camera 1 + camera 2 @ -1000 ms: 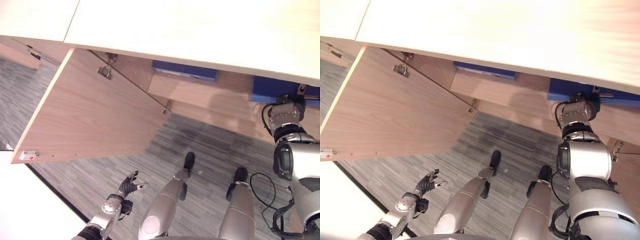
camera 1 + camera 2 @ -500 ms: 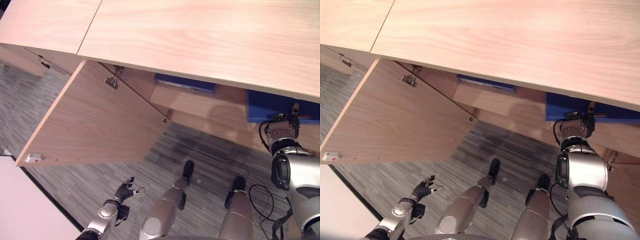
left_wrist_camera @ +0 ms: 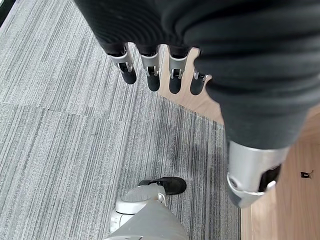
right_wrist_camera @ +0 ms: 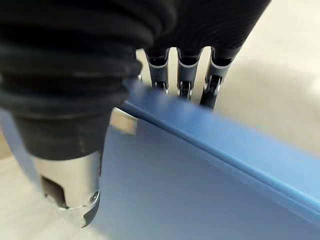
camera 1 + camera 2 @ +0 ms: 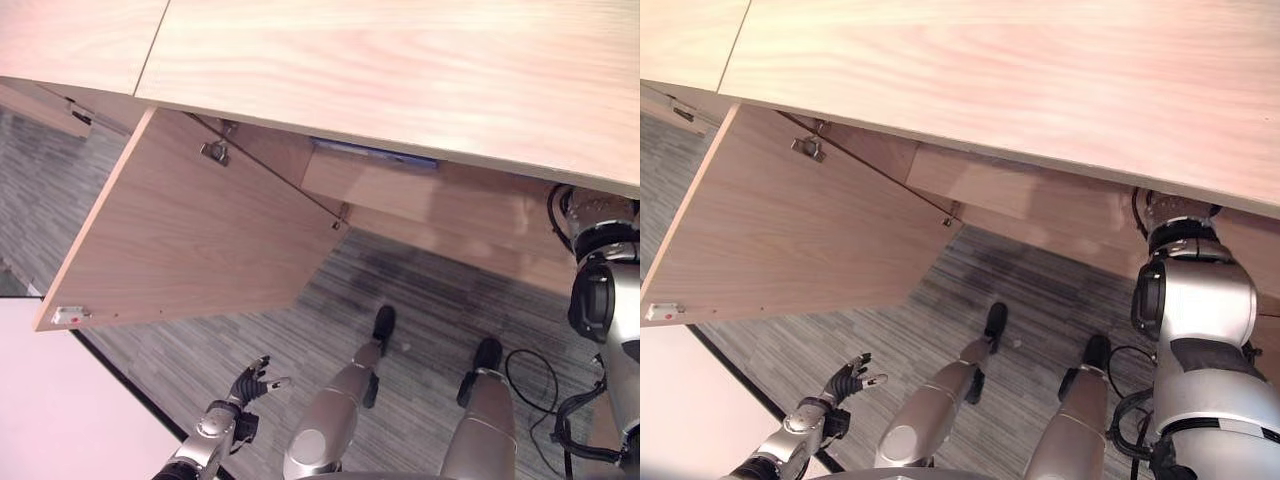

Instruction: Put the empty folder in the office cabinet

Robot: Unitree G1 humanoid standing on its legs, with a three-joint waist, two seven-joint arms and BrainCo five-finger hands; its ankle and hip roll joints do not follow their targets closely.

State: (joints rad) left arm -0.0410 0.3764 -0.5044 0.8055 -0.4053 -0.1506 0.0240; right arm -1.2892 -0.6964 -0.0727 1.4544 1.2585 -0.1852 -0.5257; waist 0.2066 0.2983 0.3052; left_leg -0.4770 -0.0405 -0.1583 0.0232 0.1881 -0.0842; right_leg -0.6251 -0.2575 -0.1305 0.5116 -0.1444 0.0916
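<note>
Your right hand (image 4: 75, 165) is open at the blue folder's edge; your left hand (image 5: 250, 380) hangs open.

Floor: we see grey striped carpet (image 5: 180, 365) laid in tiles, running under the furniture; in the left wrist view (image 3: 65, 150) the seams between tiles show, and the stripes run the same direction from one tile to the next.
White surface: we see a pale flat panel (image 5: 70, 420) at the lower left, edged by a dark line against the carpet.
Blue object on the left shelf: we see a thin blue strip (image 5: 375, 153) just under the wooden top edge.
</note>
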